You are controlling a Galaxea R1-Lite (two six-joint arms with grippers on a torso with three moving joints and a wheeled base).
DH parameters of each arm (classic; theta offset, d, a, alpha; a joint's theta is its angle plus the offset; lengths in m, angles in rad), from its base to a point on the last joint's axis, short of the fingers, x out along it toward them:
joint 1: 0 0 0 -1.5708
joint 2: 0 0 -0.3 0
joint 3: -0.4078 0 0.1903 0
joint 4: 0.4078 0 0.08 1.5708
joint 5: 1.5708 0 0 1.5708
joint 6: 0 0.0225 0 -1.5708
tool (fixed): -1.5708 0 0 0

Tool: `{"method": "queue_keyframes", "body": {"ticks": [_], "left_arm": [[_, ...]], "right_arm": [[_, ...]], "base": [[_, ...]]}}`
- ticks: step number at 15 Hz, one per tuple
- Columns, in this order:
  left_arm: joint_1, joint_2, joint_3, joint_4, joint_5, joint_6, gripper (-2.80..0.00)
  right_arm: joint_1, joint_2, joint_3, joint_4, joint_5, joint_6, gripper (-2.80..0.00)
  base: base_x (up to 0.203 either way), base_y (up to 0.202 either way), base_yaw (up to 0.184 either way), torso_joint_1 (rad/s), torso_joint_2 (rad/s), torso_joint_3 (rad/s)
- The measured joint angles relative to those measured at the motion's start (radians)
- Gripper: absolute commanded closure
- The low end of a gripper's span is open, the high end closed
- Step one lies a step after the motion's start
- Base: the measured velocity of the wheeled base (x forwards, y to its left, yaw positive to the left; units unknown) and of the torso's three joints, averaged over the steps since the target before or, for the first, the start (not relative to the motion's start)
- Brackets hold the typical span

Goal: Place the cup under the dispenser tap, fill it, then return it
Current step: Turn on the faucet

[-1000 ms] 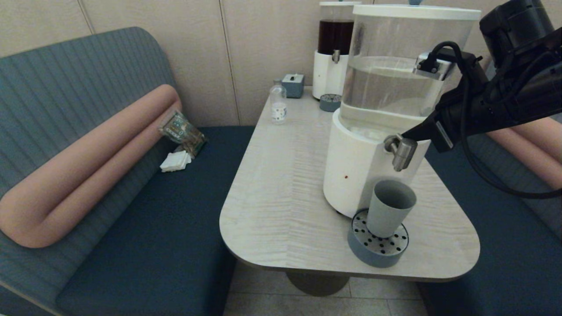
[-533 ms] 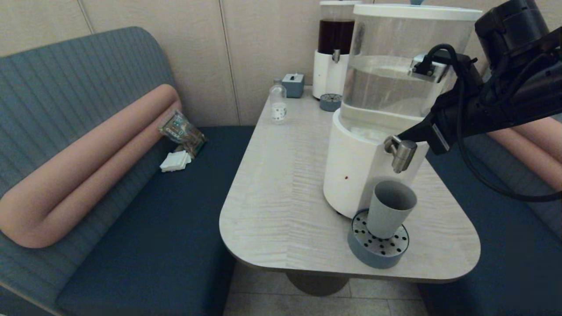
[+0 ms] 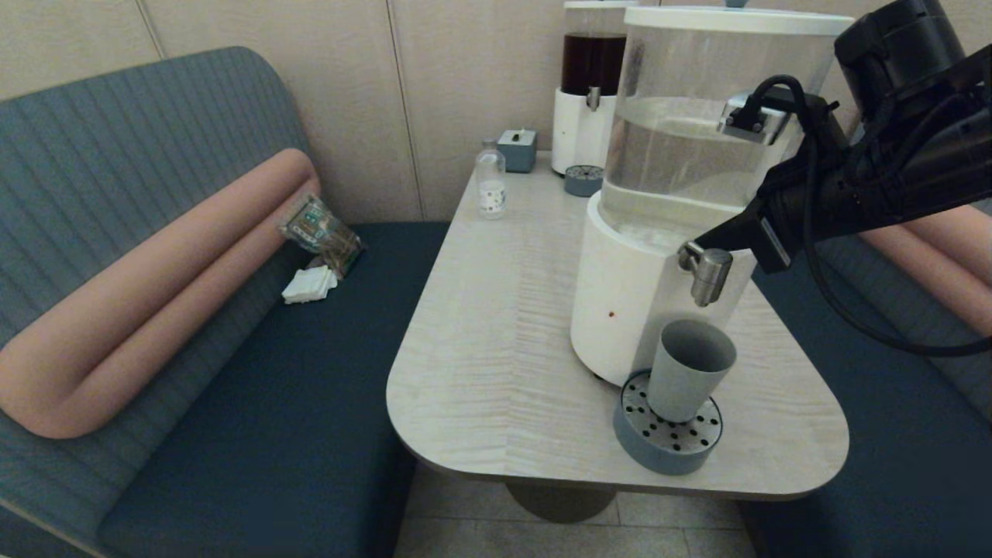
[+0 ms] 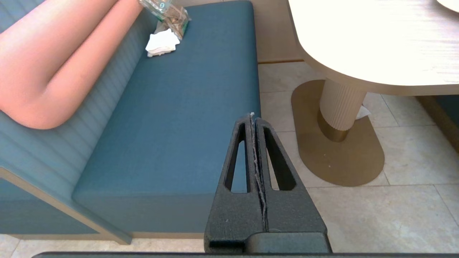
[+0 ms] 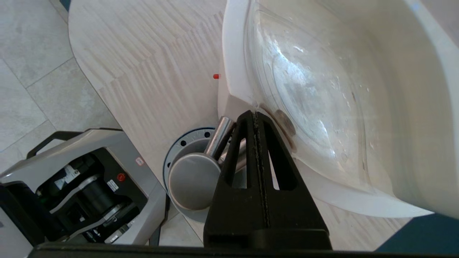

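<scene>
My right hand (image 5: 255, 118) is pressed fully closed, its two fingers flat against each other and gripping nothing. The tip sits right at the dispenser tap (image 3: 707, 273), where the steel spout joins the white base of the big dispenser (image 3: 628, 310). In the right wrist view the tap (image 5: 200, 168) lies just beside and below my fingertips, so close that I cannot tell whether I am touching it yet.

The cup (image 3: 688, 370) stands upright below my hand, directly under the spout, on the round perforated drip tray (image 3: 666, 446) at the foot of the dispenser. Placing looks done; I judge the step in hand to be opening the tap. I see no stream and cannot tell whether any liquid is in the cup.

To do this well I should use the closed fingertip as a single blunt pusher on the tap's lever or cap, pressing steadily without sliding off the rounded steel. The push should stay small and in line with the tap so the dispenser does not shift on the bench (image 3: 496, 349). I should keep my wrist above the cup's rim, since the cup is light and would tip easily.

My left hand (image 4: 255, 154) is parked low beside the bench, over the bench seat (image 4: 172, 118), closed and empty.
</scene>
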Motion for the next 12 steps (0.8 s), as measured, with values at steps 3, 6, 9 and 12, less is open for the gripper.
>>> {"method": "queue_keyframes", "body": {"ticks": [3,6,9,12], "left_arm": [[0.000,0.000,0.000,0.000,0.000,0.000,0.00],[0.000,0.000,0.000,0.000,0.000,0.000,0.00],[0.000,0.000,0.000,0.000,0.000,0.000,0.00],[0.000,0.000,0.000,0.000,0.000,0.000,0.00]], "right_arm": [[0.003,0.001,-0.003,-0.003,0.012,0.004,0.00],[0.001,0.004,-0.002,-0.001,0.013,0.002,0.00],[0.000,0.004,0.003,-0.002,0.009,0.000,0.00],[-0.014,0.000,0.007,-0.003,0.005,0.009,0.00]], "base": [[0.000,0.000,0.000,0.000,0.00,0.000],[0.000,0.000,0.000,0.000,0.00,0.000],[0.000,0.000,0.000,0.000,0.00,0.000],[0.000,0.000,0.000,0.000,0.00,0.000]]}}
